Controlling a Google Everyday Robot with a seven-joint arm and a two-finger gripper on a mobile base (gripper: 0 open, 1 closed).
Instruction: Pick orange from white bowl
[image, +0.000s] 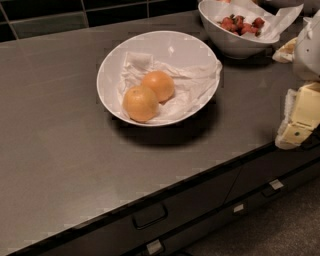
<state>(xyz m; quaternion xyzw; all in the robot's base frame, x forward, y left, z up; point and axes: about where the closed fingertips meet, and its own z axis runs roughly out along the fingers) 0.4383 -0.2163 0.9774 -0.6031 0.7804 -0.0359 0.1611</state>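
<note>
The orange (140, 103), round with paler yellow-orange skin, lies at the front left inside the white bowl (165, 39). The bowl is wide and shallow, lined with crumpled white paper, and stands mid-counter. A deeper reddish-orange fruit (159, 85) touches the orange just behind and to its right. My gripper (296, 125), cream and white, hangs at the right edge of the view over the counter's front edge. It is well to the right of the bowl, apart from it, and holds nothing that I can see.
A second white bowl (227, 44) with paper and red berries stands at the back right. The grey counter (60, 125) has a dark tiled wall behind it. Drawers with handles (150, 216) run below its front edge. Part of my white arm (307, 47) shows at the right.
</note>
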